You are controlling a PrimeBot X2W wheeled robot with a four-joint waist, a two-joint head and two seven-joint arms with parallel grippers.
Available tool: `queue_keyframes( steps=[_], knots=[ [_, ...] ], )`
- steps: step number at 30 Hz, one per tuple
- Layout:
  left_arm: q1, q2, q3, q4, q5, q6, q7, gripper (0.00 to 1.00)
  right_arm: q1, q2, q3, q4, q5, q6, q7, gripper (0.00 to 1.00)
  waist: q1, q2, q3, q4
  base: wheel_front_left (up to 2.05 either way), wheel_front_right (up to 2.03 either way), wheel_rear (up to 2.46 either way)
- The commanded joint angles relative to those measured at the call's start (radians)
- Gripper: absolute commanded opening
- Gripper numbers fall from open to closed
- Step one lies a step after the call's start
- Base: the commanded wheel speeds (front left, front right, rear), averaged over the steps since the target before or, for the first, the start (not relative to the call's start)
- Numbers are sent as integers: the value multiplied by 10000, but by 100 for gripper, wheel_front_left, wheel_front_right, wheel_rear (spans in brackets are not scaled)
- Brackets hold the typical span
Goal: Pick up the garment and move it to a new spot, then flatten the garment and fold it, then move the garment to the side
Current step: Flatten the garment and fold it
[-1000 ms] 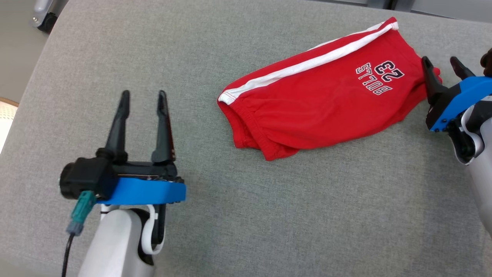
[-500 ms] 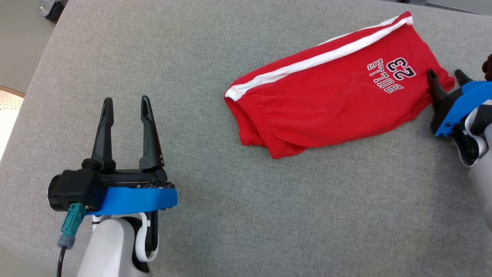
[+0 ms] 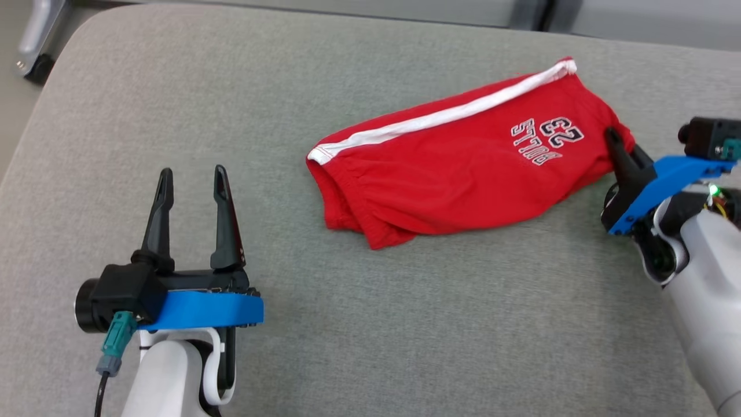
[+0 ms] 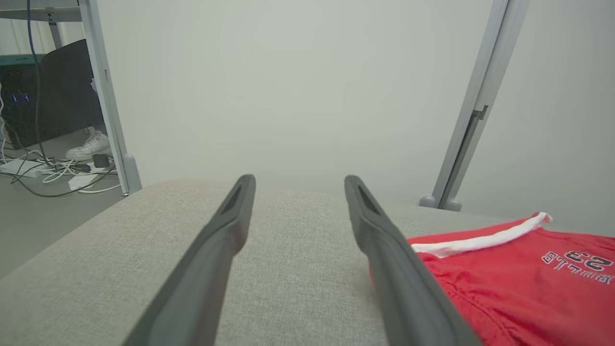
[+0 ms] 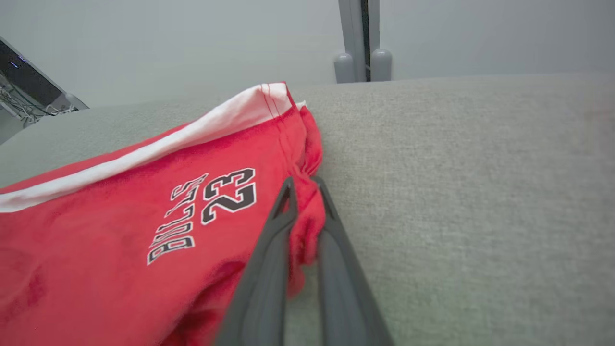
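Nothing lies on the grey fabric-topped table point(image 3: 405, 324) around the red shorts point(image 3: 457, 174), and nothing stands between them and either claw. Past the table's far edge, the left wrist view shows a metal frame post point(image 4: 473, 115), a white shoe point(image 4: 89, 146) and loose cables point(image 4: 48, 170) on the floor.

The shorts lie in the right half of the table. Their long axis runs from the gathered waistband near the middle up and away to the leg hem on the robot's right. A white stripe follows the far edge, and the "BULLS 23" print reads upside down in the head view.

The right claw point(image 3: 612, 138) is narrowed onto the right-hand hem. The right wrist view shows what the head view hides: red cloth bunched between its fingers point(image 5: 274, 250). The left claw point(image 3: 193, 169) stands wide and holds nothing, well apart from the shorts on their left.
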Motion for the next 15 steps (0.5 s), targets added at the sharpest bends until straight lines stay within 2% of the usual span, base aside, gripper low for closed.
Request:
queue_keyframes(
  steps=[1,10,15],
  knots=[
    [120,-16,20,51,67,-66,-25,100,364,35,-8,-186,202,7,-146,0,1,0,-331,-352,0,0,0],
    [530,-14,220,325,283,-191,-25,100,2789,156,-378,-1712,1213,7,-947,0,1,0,-1038,-1308,0,0,0],
    [692,-15,299,369,396,-257,-25,100,3934,154,-1119,-2207,1454,7,-1208,0,1,0,-1271,-1545,0,0,0]
  ],
)
